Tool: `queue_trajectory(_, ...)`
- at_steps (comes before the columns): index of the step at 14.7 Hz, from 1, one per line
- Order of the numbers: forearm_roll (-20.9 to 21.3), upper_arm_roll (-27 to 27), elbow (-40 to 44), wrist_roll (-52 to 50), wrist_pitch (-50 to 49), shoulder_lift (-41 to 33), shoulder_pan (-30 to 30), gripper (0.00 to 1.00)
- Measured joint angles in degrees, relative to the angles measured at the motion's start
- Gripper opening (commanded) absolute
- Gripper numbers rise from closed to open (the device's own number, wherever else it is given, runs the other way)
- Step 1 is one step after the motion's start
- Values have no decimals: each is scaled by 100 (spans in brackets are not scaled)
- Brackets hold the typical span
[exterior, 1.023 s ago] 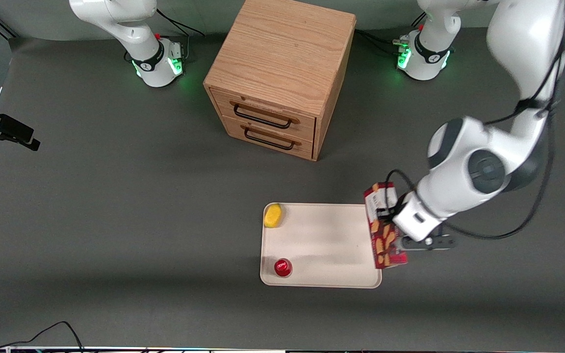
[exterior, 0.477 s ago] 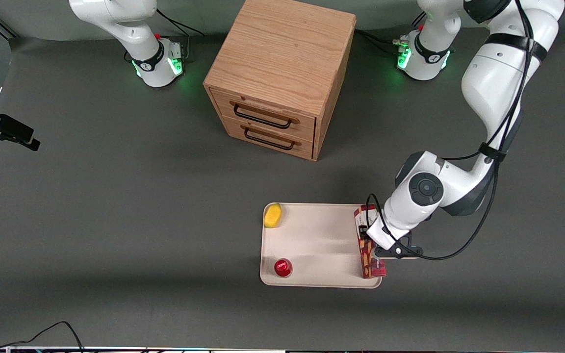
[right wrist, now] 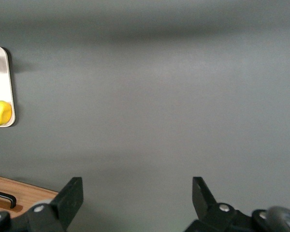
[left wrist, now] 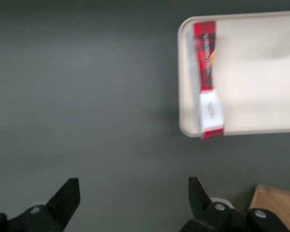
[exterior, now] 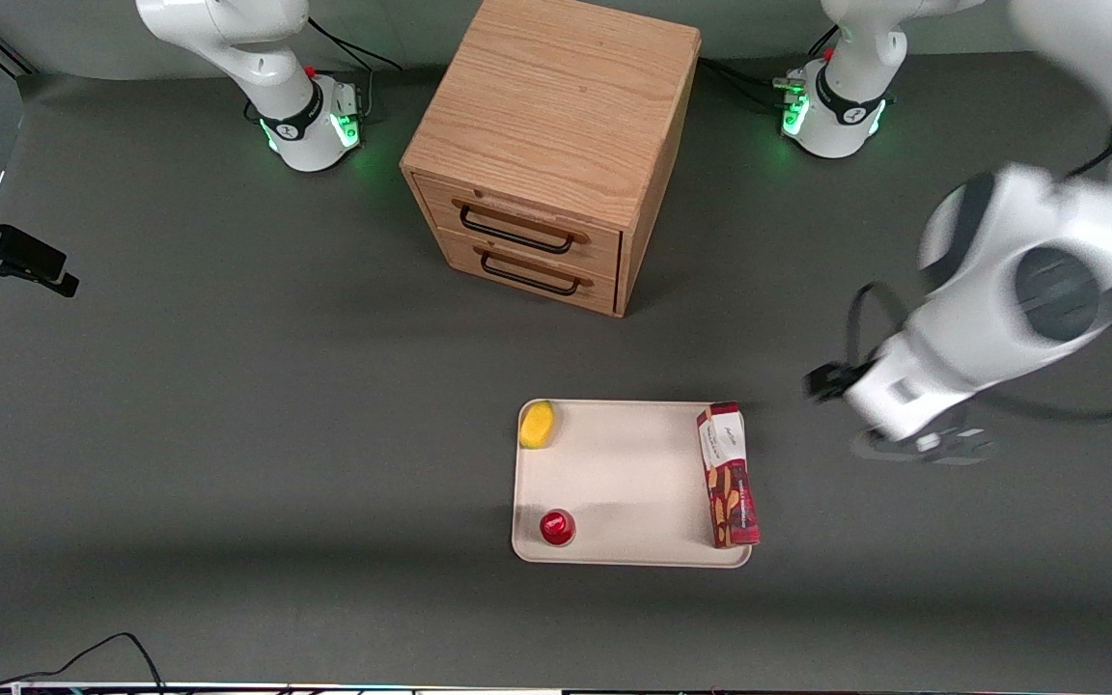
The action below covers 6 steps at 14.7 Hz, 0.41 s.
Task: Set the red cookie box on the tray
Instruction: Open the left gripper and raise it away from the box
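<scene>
The box (exterior: 728,477) lies flat on the tray (exterior: 628,483), along the tray's edge nearest the working arm, its white end panel farther from the front camera than its red end. One long side sits against the tray's low rim — its near end slightly overhangs the corner. A lemon (exterior: 538,425) and a red cup (exterior: 556,527) sit at the tray's other end, well apart from the box. The gripper (left wrist: 134,203) hangs above bare tabletop (exterior: 228,434), clear of the tray toward the working arm's end, touching nothing. Its jaws are spread wide with nothing between them. A wooden cabinet (exterior: 556,145) stands farther from the camera than the tray.
</scene>
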Motion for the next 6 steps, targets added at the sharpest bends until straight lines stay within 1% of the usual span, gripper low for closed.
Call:
queue_trajectory(1,-194,370,-43,516,-387,-395,30,100)
queue_trajectory(3,-344,932,-334,1306,-827,-1074,84,100)
queue_trajectory(4,-379,1097,-599,1494,-847,-1384,96,100)
queue_trajectory(6,-407,1185,-1063,1559,-872,-1857,91,100)
